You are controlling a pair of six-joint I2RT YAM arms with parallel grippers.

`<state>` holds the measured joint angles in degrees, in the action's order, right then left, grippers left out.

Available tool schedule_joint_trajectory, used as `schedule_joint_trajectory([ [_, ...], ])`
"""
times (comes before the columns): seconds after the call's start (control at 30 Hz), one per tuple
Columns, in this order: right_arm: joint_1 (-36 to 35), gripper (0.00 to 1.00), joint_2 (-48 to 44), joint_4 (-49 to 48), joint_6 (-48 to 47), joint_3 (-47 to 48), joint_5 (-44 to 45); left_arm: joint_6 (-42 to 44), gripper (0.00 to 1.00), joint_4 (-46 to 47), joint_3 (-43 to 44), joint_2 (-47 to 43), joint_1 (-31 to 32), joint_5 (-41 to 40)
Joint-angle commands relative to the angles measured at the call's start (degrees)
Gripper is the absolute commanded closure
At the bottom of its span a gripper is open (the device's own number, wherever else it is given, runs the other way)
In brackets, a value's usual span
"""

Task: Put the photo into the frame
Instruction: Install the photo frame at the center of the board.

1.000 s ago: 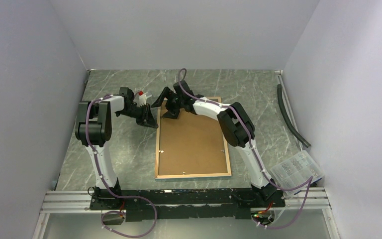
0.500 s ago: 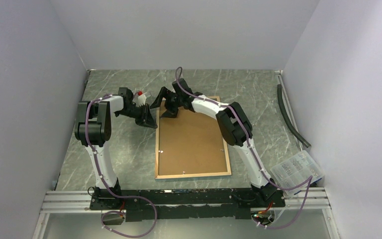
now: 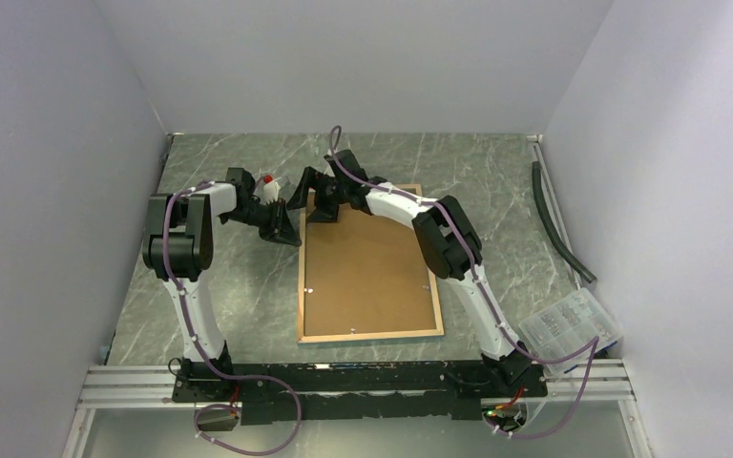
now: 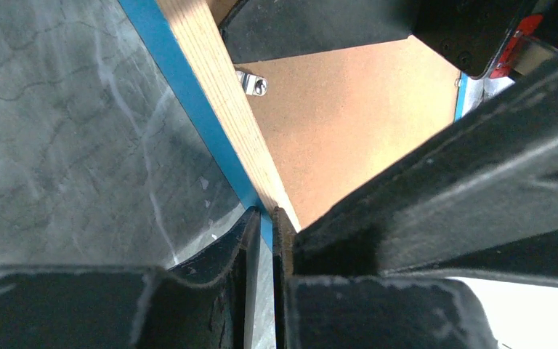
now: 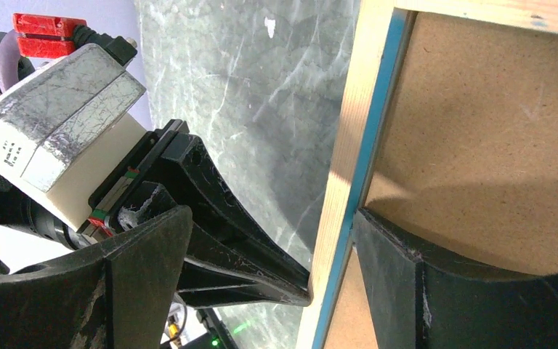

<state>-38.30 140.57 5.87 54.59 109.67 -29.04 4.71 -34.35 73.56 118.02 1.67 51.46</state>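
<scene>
While the frame [image 3: 372, 336] lies face-down on the bench [image 3: 229, 296], brown backing board [image 3: 367, 272] up, the left tool [image 4: 261, 218] rests closed against its left rim near the far corner; the right tool [image 5: 270, 218] straddles that rim, its 2 fingers [image 5: 407, 276] spread.

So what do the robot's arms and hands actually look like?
The left arm and right arm are built from white segments linked by chunky black joints, with a thin purple cable tied along each. Each ends in a black two-fingered hand, scuffed pale at the edges: left hand, right hand. A silvery-white block with a red tab sits on the left wrist.
</scene>
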Motion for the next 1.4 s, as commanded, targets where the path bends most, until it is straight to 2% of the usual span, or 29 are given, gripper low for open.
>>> schedule_joint_trajectory([
  [0.0,-0.75,0.12,2.55,1.94,-5.62,-2.63,6.98,1.35,0.85,0.12,-1.40,1.99,1.25,-6.08],
  [0.13,1.14,0.13,-0.17,-0.76,-5.42,-6.20,7.00,1.52,0.86,0.01,-1.87,1.43,1.27,-6.20],
  [0.3,1.36,0.14,0.44,1.30,-7.80,-4.30,5.17,1.47,0.87,0.07,-2.23,1.25,1.08,-6.42],
  [0.77,-3.06,0.17,0.31,1.66,-7.57,-6.39,-3.63,1.38,0.87,0.24,-1.71,1.19,0.99,-7.08],
  [0.9,-3.41,0.16,0.40,3.86,-8.01,-3.76,-4.96,1.09,0.87,-0.18,-1.54,0.72,0.80,-6.33],
  [1.03,-1.42,0.08,-0.63,11.56,-11.56,3.07,-0.86,2.14,0.82,-3.63,-0.24,-1.04,-1.43,-3.94],
  [1.13,2.22,0.01,-5.12,12.86,-12.61,2.39,2.57,4.63,0.75,-7.33,0.80,-3.44,-4.91,-3.82],
  [1.23,6.50,0.00,-11.23,14.66,-14.00,-0.97,6.22,8.36,0.70,-11.28,1.59,-5.86,-6.62,-4.15],
  [1.37,13.68,0.00,-23.04,14.96,-14.25,-12.11,12.67,12.41,0.68,-12.06,-0.74,-9.43,-5.37,-6.21],
])
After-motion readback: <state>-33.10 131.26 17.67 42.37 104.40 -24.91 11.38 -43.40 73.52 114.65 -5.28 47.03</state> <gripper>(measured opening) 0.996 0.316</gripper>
